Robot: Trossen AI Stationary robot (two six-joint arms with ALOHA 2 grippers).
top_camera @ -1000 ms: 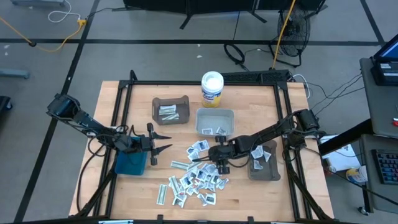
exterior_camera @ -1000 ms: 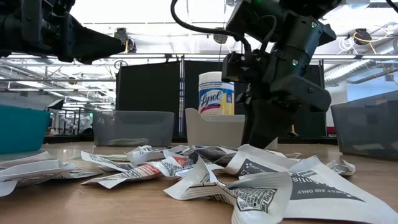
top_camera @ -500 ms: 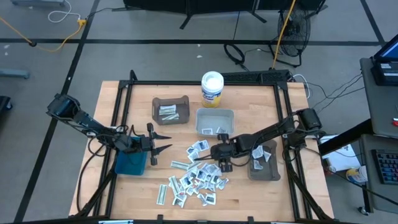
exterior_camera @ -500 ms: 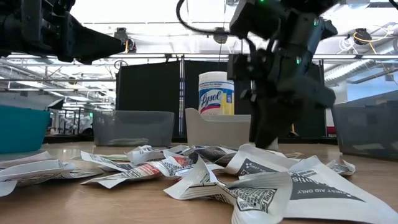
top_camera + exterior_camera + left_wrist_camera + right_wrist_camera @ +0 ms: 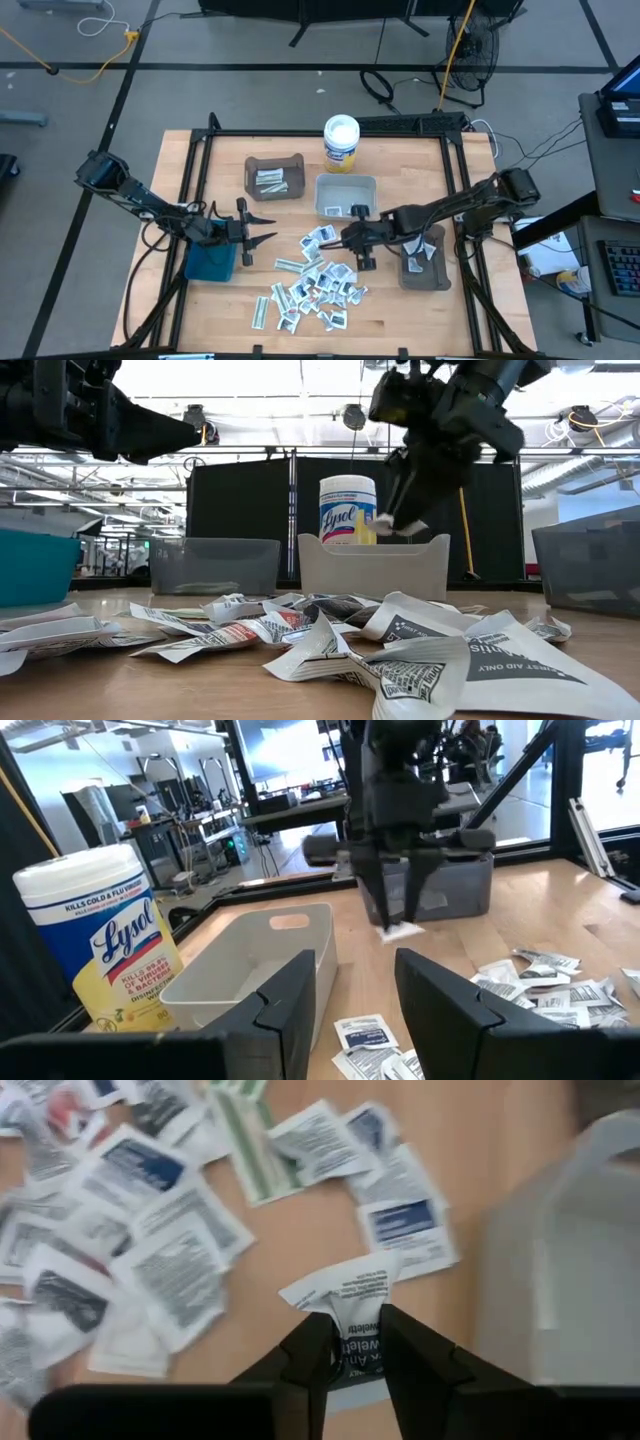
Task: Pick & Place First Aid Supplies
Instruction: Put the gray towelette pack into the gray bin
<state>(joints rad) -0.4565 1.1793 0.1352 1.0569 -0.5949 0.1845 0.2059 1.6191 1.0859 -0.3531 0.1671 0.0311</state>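
Several small white and silvery first aid packets [image 5: 315, 282] lie in a loose pile on the wooden table; they also show in the low view [image 5: 330, 635]. My right gripper [image 5: 349, 240] is above the pile's far edge, near the light grey bin [image 5: 346, 196]. It is shut on one white packet [image 5: 348, 1298], which also shows in the low view [image 5: 400, 524]. My left gripper [image 5: 268, 228] is open and empty, held level above the table beside the teal bin [image 5: 210, 263]. Its fingers show apart in the left wrist view [image 5: 352, 988]. My right gripper pinches the white packet between its two fingers [image 5: 312, 1352], on the part [image 5: 352, 1330] nearest the wrist. The fingers point down from above. The packet is lifted clear of the table and sticks out crumpled beyond the fingertips [image 5: 408, 526].
A brown bin [image 5: 275, 176] with a few packets stands at the far left. A dark grey bin [image 5: 422, 260] with packets stands at the right. A white Lysol tub [image 5: 341, 142] stands at the far edge behind the light grey bin.
My right gripper has risen from the pile with the white packet between its fingers and has gone a little toward the table's far edge, toward the light grey bin. The packet is now lifted clear of the table.
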